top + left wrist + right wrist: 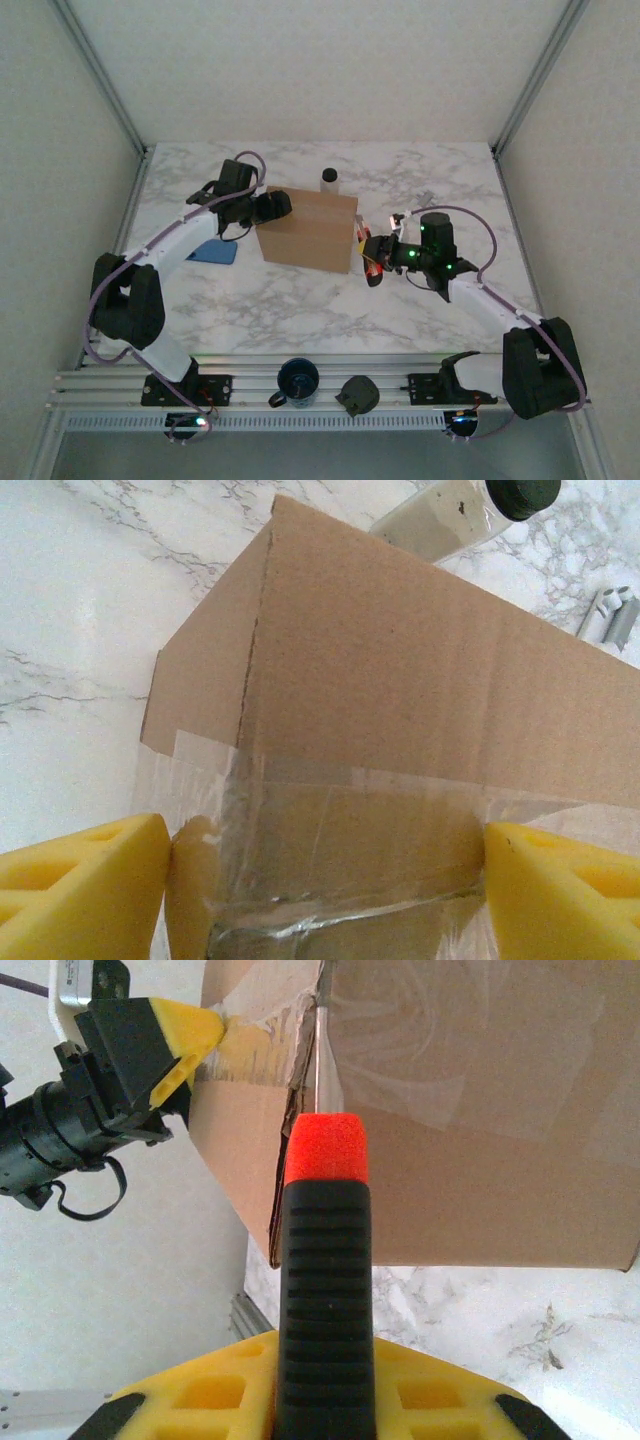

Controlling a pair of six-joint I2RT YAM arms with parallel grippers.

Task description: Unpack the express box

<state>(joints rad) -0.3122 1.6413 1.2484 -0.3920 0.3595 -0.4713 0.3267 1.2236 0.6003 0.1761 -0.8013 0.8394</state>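
The right gripper [325, 1385] clamps a black-handled, red-tipped knife [325, 1280], its thin blade against a taped corner of the express box [310, 232]. The left gripper [327, 875] has the box's taped left end between its open yellow fingers [85, 885]. The box sits mid-table [300, 310], with a capped bottle [329, 179] just behind.

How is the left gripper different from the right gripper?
The left gripper stands wide, open around the express box at its taped end; the right gripper is nearly shut on a knife. The left is not gripping the box; the right aims its knife at a corner. Both have yellow fingers.
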